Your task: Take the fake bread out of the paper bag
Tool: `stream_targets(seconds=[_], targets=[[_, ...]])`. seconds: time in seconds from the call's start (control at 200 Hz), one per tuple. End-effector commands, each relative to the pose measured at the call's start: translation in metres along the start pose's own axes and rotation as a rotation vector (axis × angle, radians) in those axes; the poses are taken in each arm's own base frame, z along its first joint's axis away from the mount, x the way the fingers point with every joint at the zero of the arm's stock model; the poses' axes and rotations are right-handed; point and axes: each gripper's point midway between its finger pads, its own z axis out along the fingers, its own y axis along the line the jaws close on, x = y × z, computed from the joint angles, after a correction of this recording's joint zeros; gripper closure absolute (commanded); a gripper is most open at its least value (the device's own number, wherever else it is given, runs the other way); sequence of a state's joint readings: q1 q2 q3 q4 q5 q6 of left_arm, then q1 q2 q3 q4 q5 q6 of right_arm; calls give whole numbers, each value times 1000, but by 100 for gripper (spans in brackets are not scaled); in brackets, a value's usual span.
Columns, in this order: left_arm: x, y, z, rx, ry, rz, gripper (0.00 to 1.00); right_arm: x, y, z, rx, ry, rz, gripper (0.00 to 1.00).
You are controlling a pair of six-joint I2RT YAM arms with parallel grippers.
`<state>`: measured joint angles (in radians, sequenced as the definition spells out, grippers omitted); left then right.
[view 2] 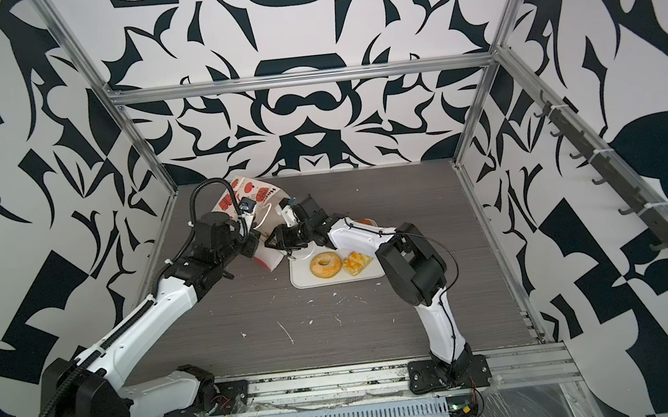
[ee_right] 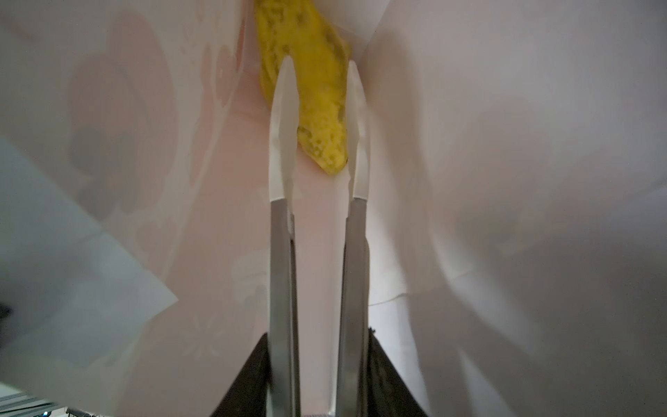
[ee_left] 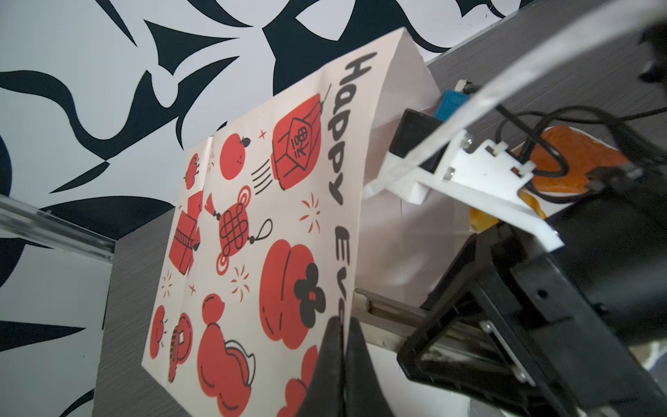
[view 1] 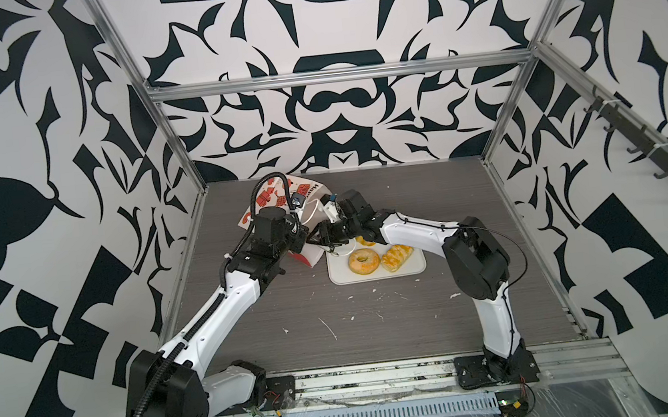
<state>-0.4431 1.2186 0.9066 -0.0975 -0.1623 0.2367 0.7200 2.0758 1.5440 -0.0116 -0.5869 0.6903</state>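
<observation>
Black-and-white patterned walls [view 1: 335,113] and an aluminium frame [view 1: 336,75] enclose a grey wood-grain table [view 1: 377,330], which is flecked with white marks.

Right gripper [ee_right: 319,61]: jaws apart, inside the paper bag [ee_right: 505,144]. The white fingertips [ee_right: 285,108] stand on either side of a yellow croissant [ee_right: 317,119], which lies on the bag's inner wall. Whether the tips press on it cannot be told.

Left gripper [ee_left: 341,346]: jaws together, clamped on the printed edge of the paper bag near its mouth. In the left wrist view the bag's red pictures and black lettering face the camera.

Both top views show the bag [view 1: 305,189] lying tilted at the back left of the table, its mouth end just beside the white tray [view 1: 338,274].

On the tray rest a ring doughnut [view 1: 363,261] and a glazed pastry [view 1: 396,257], side by side. A further yellow piece [view 1: 362,240] shows partly under the right arm. An orange-brown piece [view 2: 365,222] shows just beyond that arm.
</observation>
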Motion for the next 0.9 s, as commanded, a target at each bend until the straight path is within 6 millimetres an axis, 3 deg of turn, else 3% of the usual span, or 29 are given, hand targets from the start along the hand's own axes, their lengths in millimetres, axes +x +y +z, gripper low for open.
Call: stream_targets(seconds=[0.0,0.2,0.23,0.355,0.895], targets=[[-1,-4,2,30,0,6,100,-17,35,-7,-49,-29,-97,59],[-12,-2,8,23,-6,5,100,-13,34,-1,-34,-24,-89,59],[-4,-4,18,18,29,12,100,-13,31,-1,-23,-27,-87,59],[-7,3,23,-37,73,30,100,-11,25,4,-16,-18,-63,59],[-27,17,27,-150,259,177,100,-14,58,36,-194,53,-20,60]])
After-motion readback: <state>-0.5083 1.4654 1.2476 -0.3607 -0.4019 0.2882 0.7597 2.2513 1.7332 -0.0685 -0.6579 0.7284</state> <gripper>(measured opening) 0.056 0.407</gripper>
